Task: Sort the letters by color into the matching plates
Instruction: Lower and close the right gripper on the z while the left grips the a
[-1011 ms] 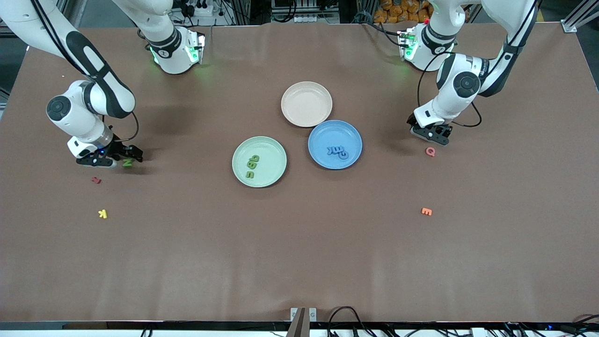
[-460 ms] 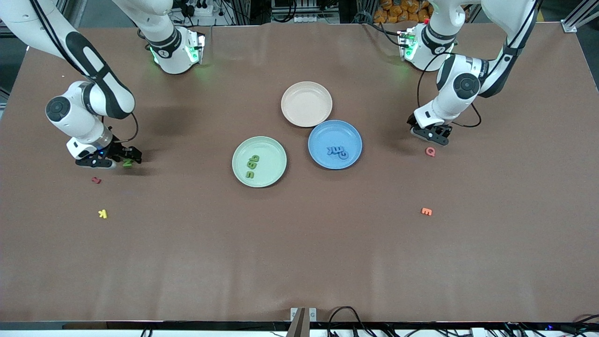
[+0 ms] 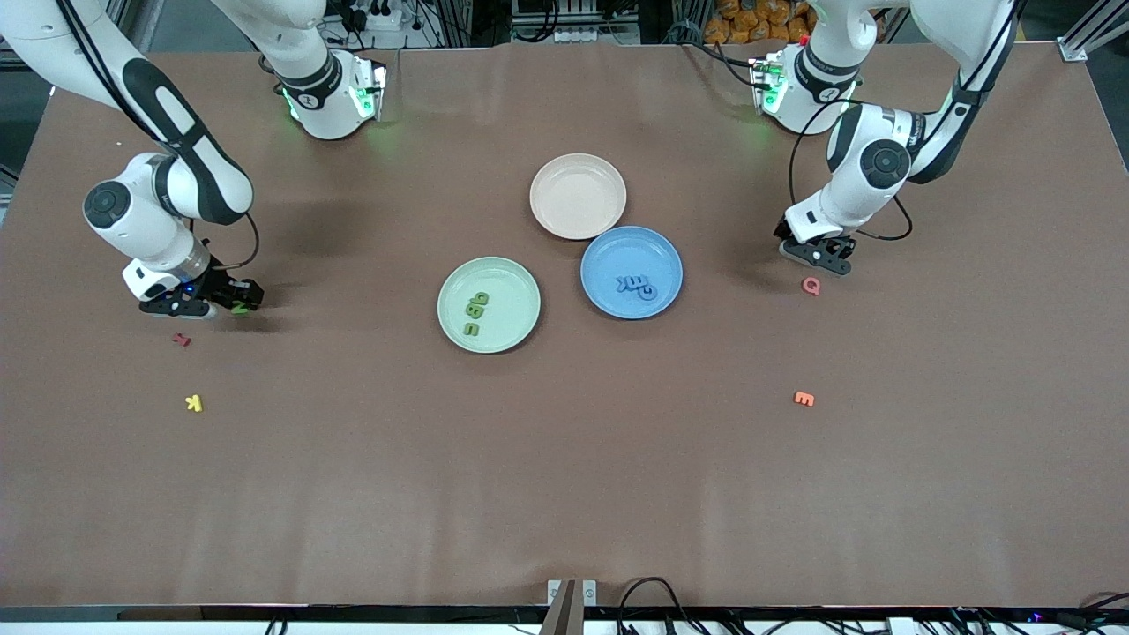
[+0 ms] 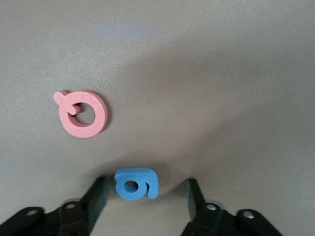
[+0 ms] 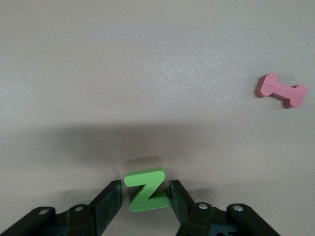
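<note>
Green N [image 5: 146, 189] lying flat, between right hand's open fingers; left hand [image 4: 146, 196] open astride blue 6 [image 4: 136, 183].

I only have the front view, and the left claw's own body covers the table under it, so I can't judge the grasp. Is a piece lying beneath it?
Observer: Yes. The left wrist view shows a blue 6-or-9 shape flat on the table, inside the open left claw, with a gap to each of the fingers.
Operator: And the Q I see beside it?
Observer: The pink Q lies apart from the blue shape, outside the claw.
Operator: Which letter is at the right claw?
Observer: At the right claw, the right wrist view shows a green Z lying flat.
</note>
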`<act>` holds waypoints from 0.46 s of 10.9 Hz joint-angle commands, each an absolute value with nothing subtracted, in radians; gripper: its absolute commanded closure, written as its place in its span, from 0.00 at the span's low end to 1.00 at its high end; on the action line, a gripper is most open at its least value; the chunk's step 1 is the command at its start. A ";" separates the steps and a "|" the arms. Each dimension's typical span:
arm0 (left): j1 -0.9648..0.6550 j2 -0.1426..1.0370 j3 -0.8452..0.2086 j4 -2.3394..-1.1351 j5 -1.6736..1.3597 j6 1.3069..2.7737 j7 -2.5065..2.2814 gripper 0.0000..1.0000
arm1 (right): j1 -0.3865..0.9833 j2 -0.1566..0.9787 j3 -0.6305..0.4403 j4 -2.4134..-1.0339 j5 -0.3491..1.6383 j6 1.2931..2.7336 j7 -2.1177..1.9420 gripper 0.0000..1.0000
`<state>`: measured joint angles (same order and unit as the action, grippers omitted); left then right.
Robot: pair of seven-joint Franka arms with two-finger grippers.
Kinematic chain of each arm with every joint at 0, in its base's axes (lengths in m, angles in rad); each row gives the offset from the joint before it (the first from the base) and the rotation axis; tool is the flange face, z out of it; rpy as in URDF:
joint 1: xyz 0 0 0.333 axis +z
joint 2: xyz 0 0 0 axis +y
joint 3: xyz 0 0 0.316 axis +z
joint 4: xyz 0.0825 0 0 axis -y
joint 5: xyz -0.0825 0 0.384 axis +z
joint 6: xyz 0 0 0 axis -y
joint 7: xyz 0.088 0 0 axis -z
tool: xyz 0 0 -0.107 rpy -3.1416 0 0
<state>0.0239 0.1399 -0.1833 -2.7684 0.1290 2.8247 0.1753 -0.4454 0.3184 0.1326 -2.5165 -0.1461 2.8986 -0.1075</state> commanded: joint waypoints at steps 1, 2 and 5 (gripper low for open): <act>0.026 0.141 -0.178 -2.783 0.130 2.850 0.198 0.53 | -0.471 0.331 0.146 -2.513 -0.169 2.907 -0.114 0.54; 0.026 0.141 -0.178 -2.783 0.130 2.850 0.198 0.71 | -0.472 0.330 0.144 -2.513 -0.169 2.907 -0.115 0.54; 0.026 0.140 -0.178 -2.770 0.130 2.842 0.192 1.00 | -0.474 0.313 0.146 -2.513 -0.184 2.902 -0.117 0.60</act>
<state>0.0234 0.1221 -0.1829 -2.7666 0.1290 2.8226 0.1764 -0.4475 0.3171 0.1327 -2.5148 -0.1473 2.8987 -0.1077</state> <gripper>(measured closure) 0.630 0.559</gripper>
